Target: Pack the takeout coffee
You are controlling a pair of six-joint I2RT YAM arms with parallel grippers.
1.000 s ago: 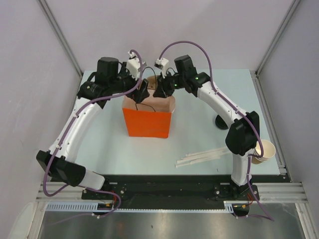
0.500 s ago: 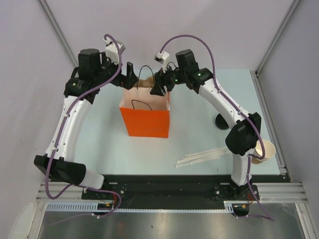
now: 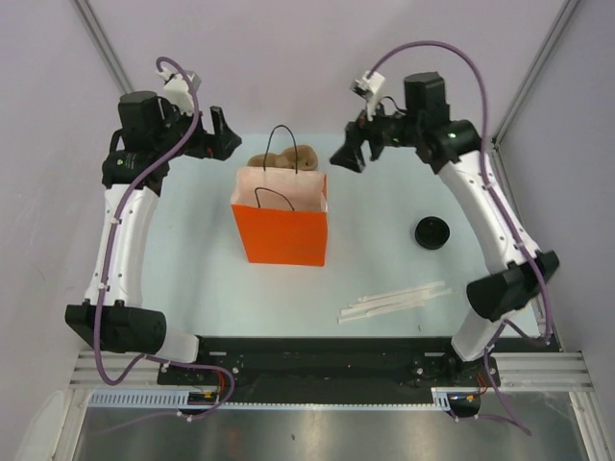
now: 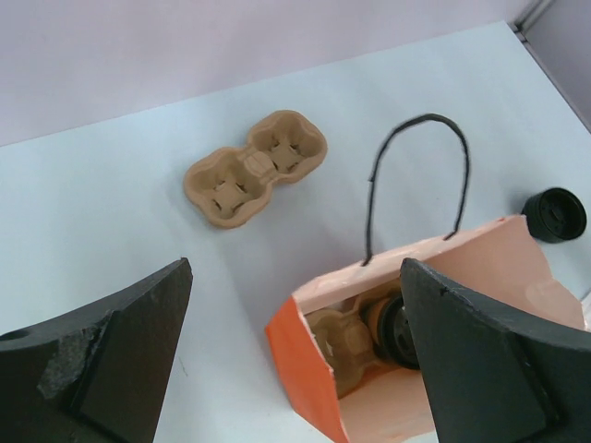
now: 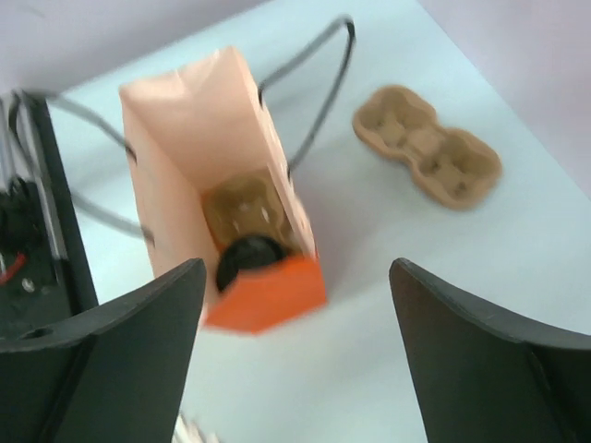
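- One coffee cup sits down inside the orange bag. Only its round black lid shows from above in the two wrist views.
- A tan pulp tray is in the bag too, right beside the cup. Whether the cup stands in one of its wells cannot be told.
- The bag stands upright with its mouth open, near the middle of the pale bench. Its two thin black handles stick up.
- A second tan tray with two wells lies flat on the bench just behind the bag, not touching it.
- A loose black lid lies on the bench to the right of the bag, well apart from it.
- A few pale flat sticks lie in a loose bundle near the front edge, right of the bag.
- The left jaws are spread wide and grip nothing. They hang above the bench to the left of the bag and behind it.
- The right jaws are also spread wide and empty. They hang to the right of the bag and behind it, clear of its handles.
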